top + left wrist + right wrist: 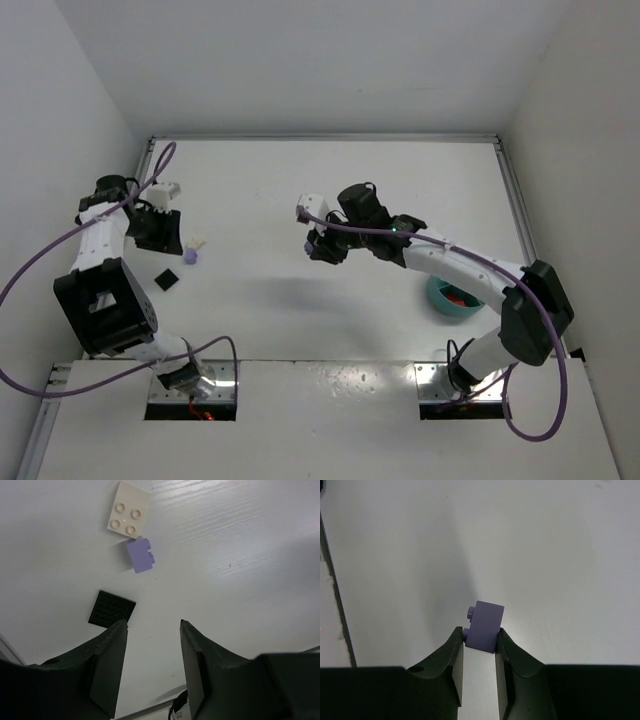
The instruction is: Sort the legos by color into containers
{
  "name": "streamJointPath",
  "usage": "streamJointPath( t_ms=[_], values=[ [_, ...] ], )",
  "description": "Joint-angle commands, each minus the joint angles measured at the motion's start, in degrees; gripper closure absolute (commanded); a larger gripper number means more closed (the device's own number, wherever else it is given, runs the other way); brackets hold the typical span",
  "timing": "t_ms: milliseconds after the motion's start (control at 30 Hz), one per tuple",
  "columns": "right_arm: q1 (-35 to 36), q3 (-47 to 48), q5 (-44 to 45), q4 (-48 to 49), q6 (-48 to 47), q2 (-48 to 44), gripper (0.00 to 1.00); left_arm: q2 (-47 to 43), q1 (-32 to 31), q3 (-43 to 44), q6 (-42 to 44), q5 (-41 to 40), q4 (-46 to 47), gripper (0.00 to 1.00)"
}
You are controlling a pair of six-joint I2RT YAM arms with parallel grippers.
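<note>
The right gripper [480, 632] hangs above the middle of the white table [400, 190]. Its two black fingers [447, 655] are clamped on the lower part of a small lavender plastic brick [486, 620]. The brick sticks out past the fingertips, studs facing left in the wrist view. It looks light, hard and smooth-sided, so a pinch across two flat faces suits it, though so shallow a hold could let it twist or slip.

The round teal plastic bowl with dividers [443, 306] sits near the right arm's base, partly hidden under the forearm, with red pieces [460, 297] inside. The way across to it looks open.

The left gripper [152, 625] hovers with its fingers apart and nothing between them. Beyond it lie a flat black square plate [112, 608], a second lavender brick [140, 555] and a cream-white square plate with four studs [128, 512]. The last two are just beside each other, possibly touching. The thin plates lie flat and probably need taking by their edges.

A metal strip [330, 137] borders the table, and walls stand close around it.
</note>
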Motion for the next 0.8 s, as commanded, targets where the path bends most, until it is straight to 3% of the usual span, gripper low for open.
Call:
streamJointPath(
  t_ms=[0, 267, 767],
  values=[
    [-0.89, 2.02, -2.13, -5.48, 2.06, -1.51, 0.97, -2.01, -3.65, -2.12, -5.86, -7.01, 7.86, 0.48],
    [-3.18, 3.07, -4.33, -7.85, 4.7, -2.03, 0.97, 1.32, -9.36, -4.68, -14.13, -12.12, 14.02, 0.53],
    [-6.0, 3.24, -5.39, -9.61, 5.32, -2.47, 0.97, 8.27, -11.12, -5.73, -19.05, -13.88, 17.53, 0.55]
  ],
)
